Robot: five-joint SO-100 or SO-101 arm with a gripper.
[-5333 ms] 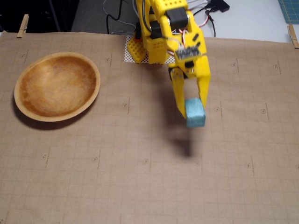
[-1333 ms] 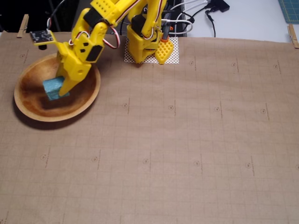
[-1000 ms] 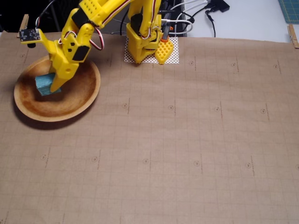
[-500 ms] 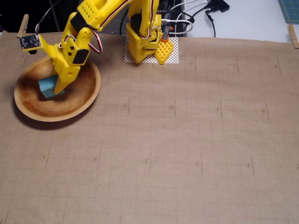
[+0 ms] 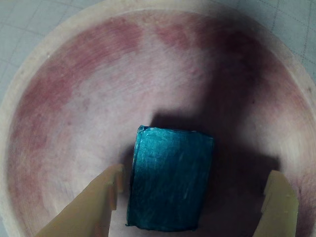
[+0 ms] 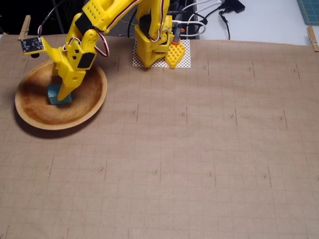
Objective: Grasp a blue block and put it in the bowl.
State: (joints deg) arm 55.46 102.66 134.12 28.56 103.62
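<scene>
The teal-blue block (image 5: 170,182) lies on the floor of the wooden bowl (image 5: 64,74). My yellow gripper (image 5: 197,174) hangs over it, open. In the wrist view the left finger (image 5: 98,202) is right beside the block and the right finger (image 5: 281,202) stands well clear of it. In the fixed view the gripper (image 6: 62,90) points down into the bowl (image 6: 94,107) at the table's far left, and the block (image 6: 56,96) shows partly behind the fingertips.
The arm's yellow base (image 6: 157,45) stands on a white mesh mat at the back centre, with cables (image 6: 214,15) behind it. Brown gridded paper (image 6: 199,149) covers the table, held by clothespins (image 6: 24,27) at its far corners.
The arm carried the block from mid-table to the bowl. In the last half second the jaws opened and the block dropped flat onto the bowl floor.
</scene>
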